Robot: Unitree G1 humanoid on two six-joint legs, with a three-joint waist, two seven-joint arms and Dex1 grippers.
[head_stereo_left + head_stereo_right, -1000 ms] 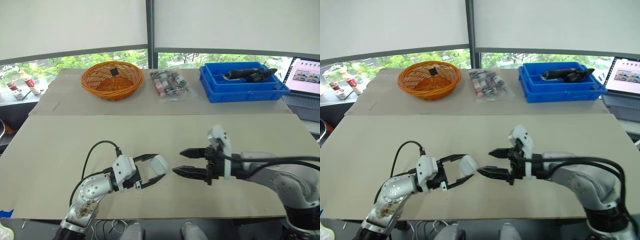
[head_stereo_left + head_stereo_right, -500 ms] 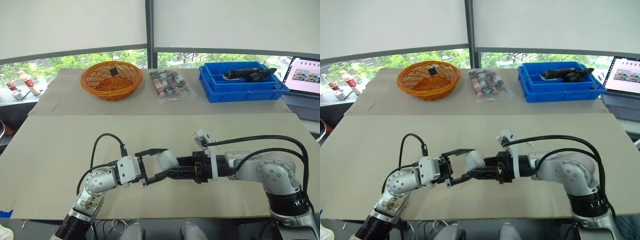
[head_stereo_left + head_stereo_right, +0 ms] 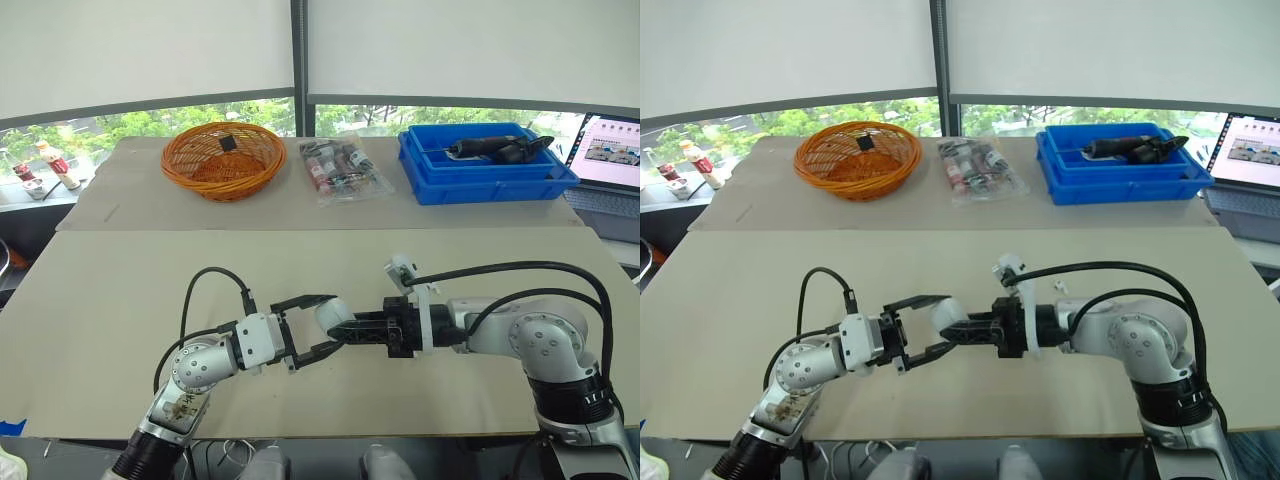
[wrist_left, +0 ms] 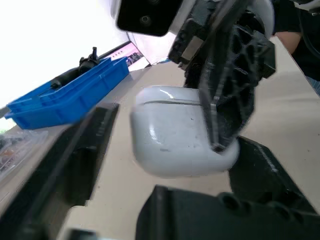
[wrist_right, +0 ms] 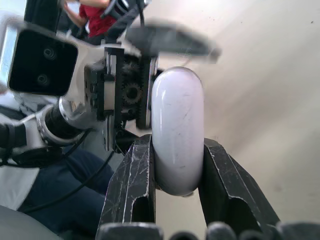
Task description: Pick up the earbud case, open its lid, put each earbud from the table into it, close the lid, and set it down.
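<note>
The right gripper [image 5: 176, 155] clamps the earbud case [image 4: 175, 130] over the middle of the front worktop, with the left gripper [image 3: 322, 325] spread around it, probably to open it.

No readable text is coming through anywhere. The laptop screen [image 3: 612, 150] at the right edge is showing small picture tiles with nothing legible on them, and the packets in the clear bag [image 3: 340, 170] at upper centre are carrying print too small to make out.
</note>
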